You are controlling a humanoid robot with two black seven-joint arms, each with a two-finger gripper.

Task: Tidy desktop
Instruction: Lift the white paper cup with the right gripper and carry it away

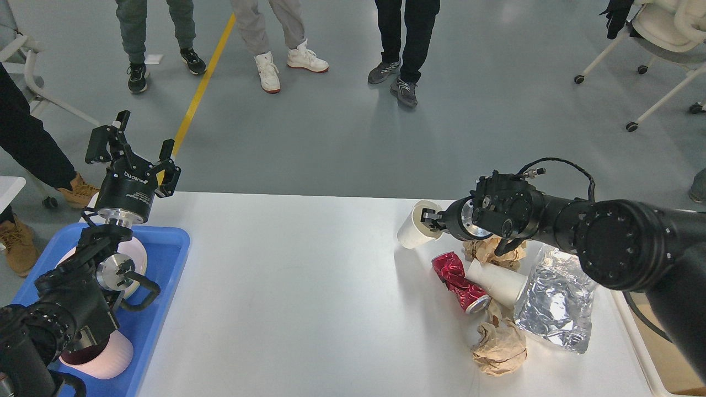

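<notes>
The white desktop [309, 286] fills the middle of the head view. My right gripper [429, 218] is shut on the rim of a white paper cup [413, 227] and holds it tilted at the table's far right. Below it lie a crushed red can [459, 280], a second white paper cup [499, 282] on its side, a crumpled silver foil bag [557, 300] and crumpled brown paper [499, 344], with more brown paper [488, 251] under my arm. My left gripper [144, 150] is open and empty, raised above the far end of the blue tray [165, 259].
The blue tray at the left edge holds a pink cup [105, 353] and a white plate [138, 256], partly hidden by my left arm. A cream bin [662, 353] stands at the right edge. People's legs stand beyond the table; a wheeled chair [662, 38] is far right.
</notes>
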